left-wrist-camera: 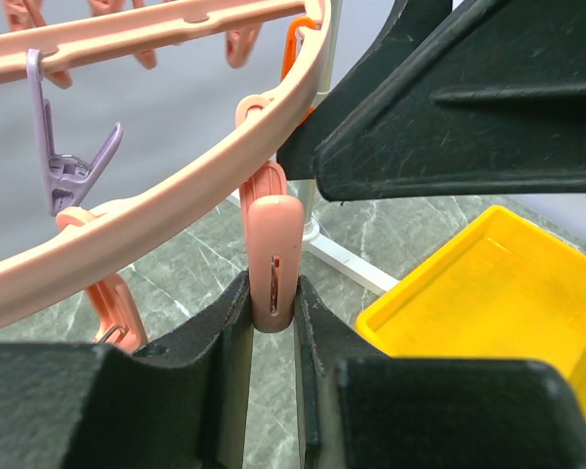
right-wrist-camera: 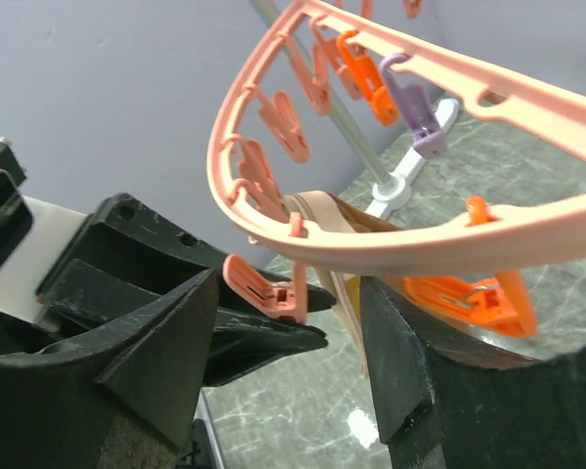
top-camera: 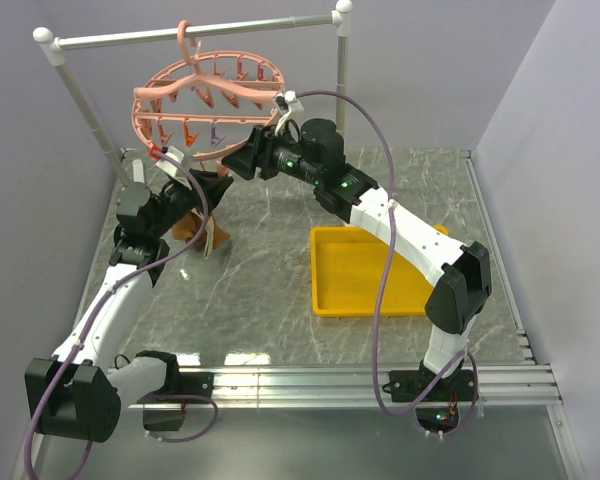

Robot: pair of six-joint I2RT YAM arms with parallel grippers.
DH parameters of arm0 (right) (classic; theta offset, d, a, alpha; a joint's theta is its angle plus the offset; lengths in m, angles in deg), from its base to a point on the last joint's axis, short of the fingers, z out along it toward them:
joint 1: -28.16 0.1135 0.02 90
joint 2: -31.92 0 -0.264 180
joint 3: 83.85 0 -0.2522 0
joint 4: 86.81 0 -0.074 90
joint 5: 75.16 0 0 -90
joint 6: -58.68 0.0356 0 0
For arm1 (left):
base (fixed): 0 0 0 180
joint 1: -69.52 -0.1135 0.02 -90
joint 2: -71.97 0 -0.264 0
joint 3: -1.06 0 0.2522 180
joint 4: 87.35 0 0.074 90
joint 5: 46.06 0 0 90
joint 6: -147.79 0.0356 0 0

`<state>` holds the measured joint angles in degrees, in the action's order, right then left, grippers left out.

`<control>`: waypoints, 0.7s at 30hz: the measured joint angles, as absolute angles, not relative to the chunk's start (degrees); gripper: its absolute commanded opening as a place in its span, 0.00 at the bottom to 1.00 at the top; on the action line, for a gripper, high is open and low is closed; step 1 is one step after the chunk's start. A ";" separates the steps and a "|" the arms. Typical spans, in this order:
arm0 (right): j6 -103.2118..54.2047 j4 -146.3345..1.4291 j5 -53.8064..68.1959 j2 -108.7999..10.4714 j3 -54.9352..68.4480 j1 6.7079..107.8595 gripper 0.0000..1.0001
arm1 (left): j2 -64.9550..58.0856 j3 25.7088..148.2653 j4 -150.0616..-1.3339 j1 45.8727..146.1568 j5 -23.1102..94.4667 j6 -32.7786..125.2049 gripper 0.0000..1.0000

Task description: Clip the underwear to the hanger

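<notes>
Robotics lab cell: plain lilac panels (top-camera: 555, 150) enclosing marble-look counter (top-camera: 270, 310); left arm (top-camera: 120, 300), right arm (top-camera: 412, 232) sitting bolted on aluminium rail (top-camera: 310, 385) along near edge; purple cables (top-camera: 380, 300) trailing.

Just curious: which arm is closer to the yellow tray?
Right. The right arm leans over the yellow tray's far edge; the left arm is well off to its left.

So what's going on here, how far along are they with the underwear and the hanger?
The left gripper is shut on one pink clip that hangs from the rim of the hanger, which itself hangs from the rail. The right gripper straddles the rim close by with its jaws open, gripping nothing. The underwear dangles below the rim near both grippers, its tan waistband up by that clip. Whether the clip has caught the cloth cannot be told from these views.
</notes>
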<state>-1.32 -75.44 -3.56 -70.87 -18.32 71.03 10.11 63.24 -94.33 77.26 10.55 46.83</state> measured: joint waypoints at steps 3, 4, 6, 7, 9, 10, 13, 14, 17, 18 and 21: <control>-0.90 -76.42 -4.37 -70.89 -18.32 71.03 0.68 | 10.08 63.24 -94.33 77.26 10.31 47.49 0.06; -0.75 -76.84 -4.67 -70.89 -18.29 71.03 0.68 | 10.04 63.24 -94.39 77.26 10.20 47.71 0.06; -0.42 -77.98 -5.41 -70.91 -18.03 71.03 0.68 | 9.84 63.24 -94.92 77.26 10.05 48.10 0.06; -0.23 -78.50 -5.81 -70.91 -17.88 71.03 0.68 | 9.67 63.20 -95.42 77.26 9.88 48.30 0.06; -0.18 -78.87 -6.25 -70.95 -17.73 71.18 0.68 | 9.49 62.76 -96.55 77.26 9.64 48.82 0.07; -0.18 -78.94 -6.42 -71.00 -17.73 71.23 0.68 | 9.45 62.43 -97.01 77.26 9.55 49.15 0.07; -0.34 -78.96 -6.49 -71.13 -17.68 71.42 0.68 | 9.45 61.30 -99.18 77.22 9.26 49.91 0.07; -0.42 -78.98 -6.51 -71.17 -17.68 71.53 0.68 | 9.45 60.95 -99.81 77.22 9.24 50.18 0.07; -0.73 -79.00 -6.59 -71.39 -17.68 71.77 0.68 | 9.45 60.23 -100.97 77.20 9.24 50.90 0.07; -0.77 -79.00 -6.62 -71.43 -17.68 71.79 0.68 | 9.45 60.12 -101.21 77.20 9.22 51.01 0.07; -1.01 -79.03 -6.62 -71.52 -17.68 71.99 0.68 | 9.45 60.09 -101.54 77.20 9.00 51.16 0.07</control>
